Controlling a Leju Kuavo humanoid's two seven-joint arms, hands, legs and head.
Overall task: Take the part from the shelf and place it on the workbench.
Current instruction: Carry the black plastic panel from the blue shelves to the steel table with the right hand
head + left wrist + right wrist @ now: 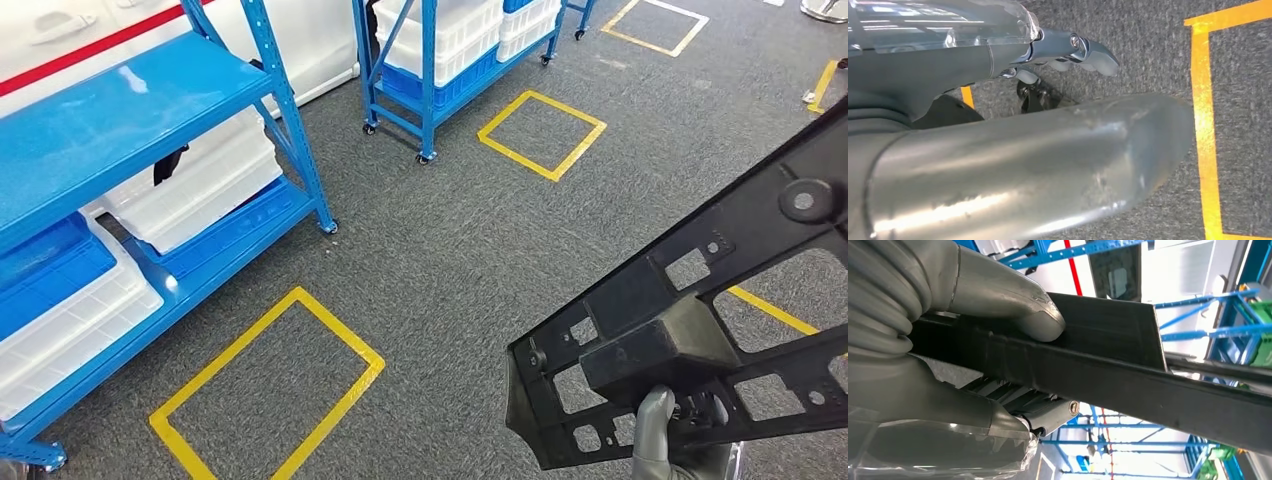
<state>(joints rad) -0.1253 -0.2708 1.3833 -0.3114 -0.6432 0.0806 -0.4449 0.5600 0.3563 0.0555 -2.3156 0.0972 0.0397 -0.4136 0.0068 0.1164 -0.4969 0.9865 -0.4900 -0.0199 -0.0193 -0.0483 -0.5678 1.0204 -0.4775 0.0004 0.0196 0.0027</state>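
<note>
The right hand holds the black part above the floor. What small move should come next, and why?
Probably keep the grip and carry it on toward the workbench: the right hand grips the black part over grey carpet, away from the blue shelf, with no bench beneath it.

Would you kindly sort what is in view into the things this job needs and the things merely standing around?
Part of the job:
- black part, carried
- right hand, gripping the part
- blue shelf, the kind the part comes from

Just standing around:
- white bins on the shelf
- wheeled blue rack
- yellow tape squares on the grey carpet
</note>
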